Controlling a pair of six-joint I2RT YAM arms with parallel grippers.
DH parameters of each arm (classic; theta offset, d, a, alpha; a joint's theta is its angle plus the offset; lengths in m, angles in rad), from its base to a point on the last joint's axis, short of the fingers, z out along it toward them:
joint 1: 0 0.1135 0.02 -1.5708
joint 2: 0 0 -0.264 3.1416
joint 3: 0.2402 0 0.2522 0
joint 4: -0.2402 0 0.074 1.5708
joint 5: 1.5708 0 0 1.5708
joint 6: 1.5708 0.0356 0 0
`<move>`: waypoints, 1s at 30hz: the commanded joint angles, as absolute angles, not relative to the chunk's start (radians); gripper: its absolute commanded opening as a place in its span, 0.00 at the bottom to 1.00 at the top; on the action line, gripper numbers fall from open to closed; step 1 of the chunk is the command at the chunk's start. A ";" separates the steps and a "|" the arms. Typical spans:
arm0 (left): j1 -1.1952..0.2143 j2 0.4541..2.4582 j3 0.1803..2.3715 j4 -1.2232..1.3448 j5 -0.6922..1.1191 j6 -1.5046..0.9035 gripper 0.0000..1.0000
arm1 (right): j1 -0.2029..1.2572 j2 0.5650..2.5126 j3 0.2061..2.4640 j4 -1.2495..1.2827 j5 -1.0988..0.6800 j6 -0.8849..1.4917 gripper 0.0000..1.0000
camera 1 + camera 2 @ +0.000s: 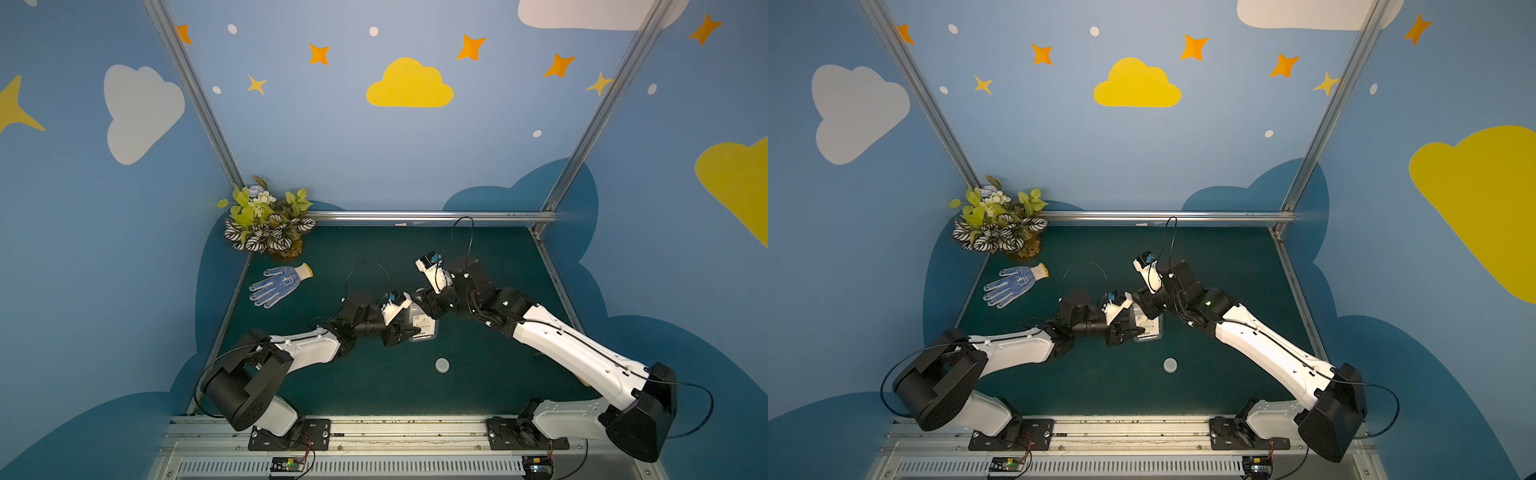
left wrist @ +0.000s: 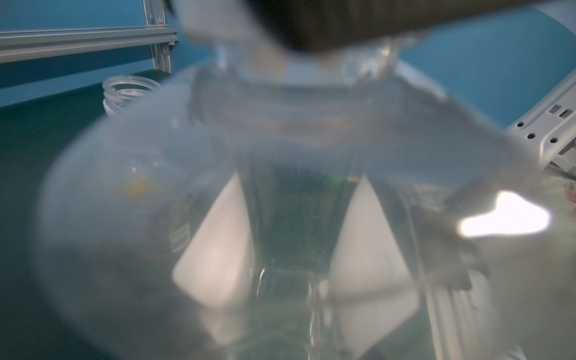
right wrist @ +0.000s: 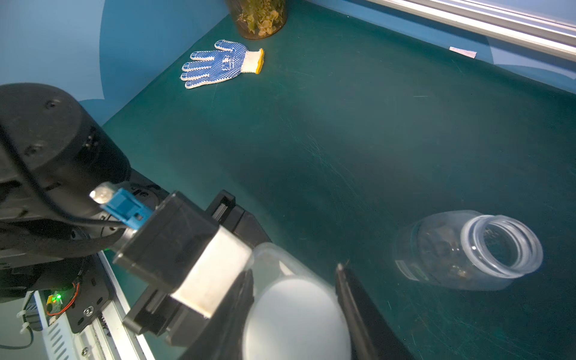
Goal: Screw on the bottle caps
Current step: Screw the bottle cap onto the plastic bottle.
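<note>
The rectangular clear bottle (image 1: 426,328) with a white label stands mid-table, and my left gripper (image 1: 409,330) is shut on its body from the left. In the left wrist view the blurred bottle (image 2: 156,218) fills the picture, with the white pads (image 2: 218,249) showing through it. My right gripper (image 3: 296,299) is shut on a white bottle cap (image 3: 296,324) at this bottle's neck, directly above it (image 1: 428,305). A second white cap (image 1: 442,365) (image 1: 1170,365) lies loose on the mat, nearer the front. The round clear bottle (image 3: 467,249) (image 2: 131,90) has its mouth uncovered and is hidden in both top views.
A blue-dotted work glove (image 1: 279,286) lies at the left of the mat, and a potted plant (image 1: 266,220) stands in the far left corner. An aluminium rail (image 1: 432,216) borders the back edge. A small paper scrap (image 3: 463,51) lies by that rail.
</note>
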State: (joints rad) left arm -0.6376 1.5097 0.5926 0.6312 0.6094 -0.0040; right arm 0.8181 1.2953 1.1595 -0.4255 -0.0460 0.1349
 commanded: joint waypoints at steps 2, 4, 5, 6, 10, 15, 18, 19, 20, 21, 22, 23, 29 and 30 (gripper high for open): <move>-0.634 1.490 0.602 0.657 0.616 -0.010 0.02 | 0.813 1.238 1.171 -0.469 -0.040 0.095 0.48; -0.634 1.490 0.603 0.657 0.626 -0.012 0.02 | 0.787 1.217 1.162 -0.455 -0.104 0.073 0.53; -0.633 1.491 0.604 0.657 0.634 -0.012 0.02 | 0.771 1.209 1.158 -0.446 -0.133 0.065 0.54; -0.633 1.492 0.604 0.660 0.644 -0.014 0.02 | 0.753 1.201 1.157 -0.439 -0.165 0.063 0.54; -0.633 1.499 0.607 0.665 0.666 -0.021 0.02 | 0.675 1.191 1.160 -0.429 -0.313 0.050 0.56; -0.631 1.497 0.608 0.669 0.685 -0.025 0.02 | 0.617 1.209 1.169 -0.421 -0.477 0.035 0.56; -0.633 1.494 0.606 0.669 0.690 -0.026 0.02 | 0.612 1.229 1.167 -0.415 -0.551 0.029 0.57; -0.632 1.494 0.606 0.669 0.692 -0.026 0.02 | 0.612 1.234 1.165 -0.411 -0.565 0.029 0.57; -0.630 1.492 0.606 0.668 0.694 -0.026 0.02 | 0.612 1.239 1.160 -0.403 -0.575 0.028 0.56; -0.630 1.490 0.605 0.669 0.696 -0.028 0.02 | 0.612 1.245 1.158 -0.400 -0.579 0.027 0.56; -0.629 1.490 0.604 0.669 0.698 -0.028 0.02 | 0.612 1.251 1.157 -0.401 -0.584 0.024 0.56; -0.630 1.488 0.604 0.669 0.698 -0.027 0.02 | 0.612 1.257 1.155 -0.400 -0.583 0.018 0.55; -0.627 1.482 0.601 0.669 0.701 -0.027 0.02 | 0.611 1.300 1.160 -0.408 -0.574 -0.003 0.52; -0.627 1.482 0.601 0.668 0.701 -0.028 0.02 | 0.610 1.308 1.162 -0.409 -0.573 -0.008 0.52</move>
